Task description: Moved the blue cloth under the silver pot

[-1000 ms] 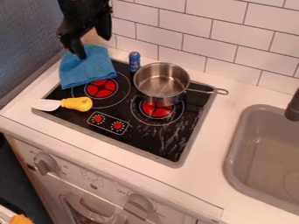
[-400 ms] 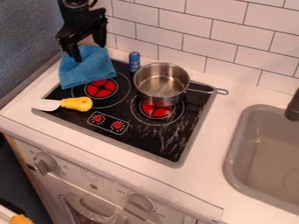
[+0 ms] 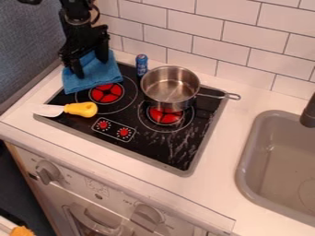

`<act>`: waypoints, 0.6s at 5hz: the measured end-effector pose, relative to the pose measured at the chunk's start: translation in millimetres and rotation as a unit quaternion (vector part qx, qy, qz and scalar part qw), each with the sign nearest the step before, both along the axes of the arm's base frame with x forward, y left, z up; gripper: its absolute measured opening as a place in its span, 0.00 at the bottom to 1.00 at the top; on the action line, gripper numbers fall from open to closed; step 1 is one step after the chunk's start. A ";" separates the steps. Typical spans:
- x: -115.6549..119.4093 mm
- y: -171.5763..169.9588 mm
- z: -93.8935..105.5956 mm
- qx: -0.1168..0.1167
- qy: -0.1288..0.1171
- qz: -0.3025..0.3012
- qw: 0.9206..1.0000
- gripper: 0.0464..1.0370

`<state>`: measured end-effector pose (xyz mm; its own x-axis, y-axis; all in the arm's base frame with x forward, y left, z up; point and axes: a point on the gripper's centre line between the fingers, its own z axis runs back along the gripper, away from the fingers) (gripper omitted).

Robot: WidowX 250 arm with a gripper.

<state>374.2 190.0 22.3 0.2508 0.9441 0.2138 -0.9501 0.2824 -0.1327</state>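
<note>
Nearest me, the knife and the silver pot lie just as they did in the earlier frames; farther back is the change: the gripper has come down and a little towards me, onto the blue cloth, which hasn't shifted; its jaws stand spread, one to each side of a stretch of cloth, and I see nothing pinched between them; to my mind I am at the grasp, the transfer still ahead of me; next I'd close on a fold and check that it comes along.

As for edges, near to far: the front edge of the counter runs well this side of the hob; the knife lies over the hob's left edge, just in front of the cloth, so a low, trailing corner could snag it; the cloth itself laps over the rear left of the hob, up to the left burner; the strip of hob between that burner and the right burner looks like my way across; the pot stands over the back of the right burner, its handle pointing right, so tucking cloth under it may nudge it; the blue can stands close behind, between cloth and pot, easily tipped; beyond is the tiled wall.
</note>
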 end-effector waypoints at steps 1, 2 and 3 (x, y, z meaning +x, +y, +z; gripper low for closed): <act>-6.3 -4.1 -8.6 -0.003 0.003 0.000 1.000 0.96; -13.4 -11.4 -12.3 -0.004 0.005 -0.003 1.000 0.96; -23.1 -15.8 -12.1 0.000 0.008 -0.007 1.000 0.96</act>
